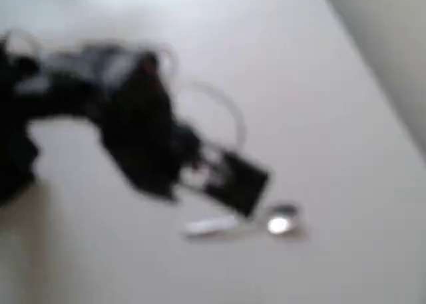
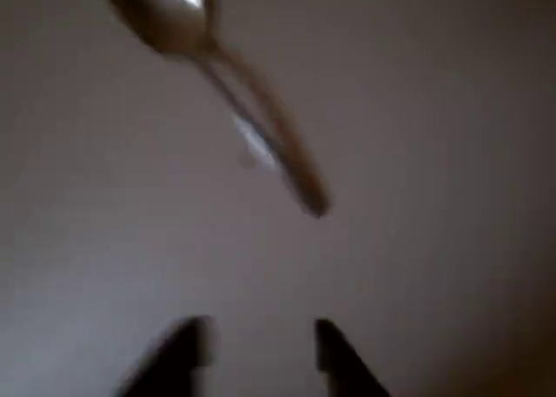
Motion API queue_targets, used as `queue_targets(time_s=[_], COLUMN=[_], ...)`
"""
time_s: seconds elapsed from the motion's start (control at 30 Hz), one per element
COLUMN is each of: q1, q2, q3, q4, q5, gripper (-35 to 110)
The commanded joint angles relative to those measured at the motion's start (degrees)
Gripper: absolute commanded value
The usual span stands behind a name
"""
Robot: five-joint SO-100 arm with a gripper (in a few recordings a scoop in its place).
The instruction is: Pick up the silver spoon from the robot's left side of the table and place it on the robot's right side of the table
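Silver spoon (image 2: 217,76) flat on table (image 1: 319,118); fingers (image 2: 195,340) apparently parted, empty.

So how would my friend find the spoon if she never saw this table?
Start at the big white table and find the black robot arm reaching across it. Just past its gripper, in the overhead view, lies the spoon, flat on the tabletop. It is the one small, shiny silver thing there, with an oval bowl and a slim handle.

No readable txt, labels or nos. anywhere; both views too blurred to tell.
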Motion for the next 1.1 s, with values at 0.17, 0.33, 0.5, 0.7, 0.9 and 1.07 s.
queue_targets(time_s=[0.17,0.33,0.5,0.7,0.9,1.07], q1=[-24.3,-47.5,-51.2,-37.9,-33.2,-33.0], q2=[48.3,97.7,121.0,124.0,123.9,123.9], q3=[20.8,76.6,103.8,117.8,132.3,132.3], q4=[-0.3,-23.2,-20.2,-21.8,-28.1,-28.1], q5=[76.8,91.7,89.8,79.5,77.8,77.9], gripper=[-2,-2,-2,-2,-2,-2])
